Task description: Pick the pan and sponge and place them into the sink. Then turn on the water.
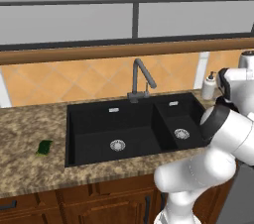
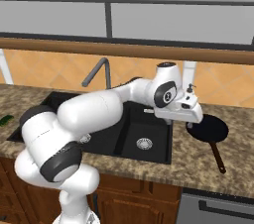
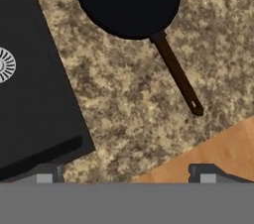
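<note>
Meanwhile, jaws apart, the gripper (image 3: 125,174) hovers over the pan (image 3: 128,1), sponge (image 1: 44,147) untouched on the counter left of the sink, sink (image 1: 94,119) empty.

Black pan (image 3: 128,1) on counter beside sink (image 3: 34,94); sponge (image 1: 44,147) left.

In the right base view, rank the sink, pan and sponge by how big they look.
1. Sink, largest, though the arm hides much of it.
2. Pan, with its handle.
3. Sponge, smallest; it is cut off at the picture's left edge, so it looks smaller than it would in full.
</note>
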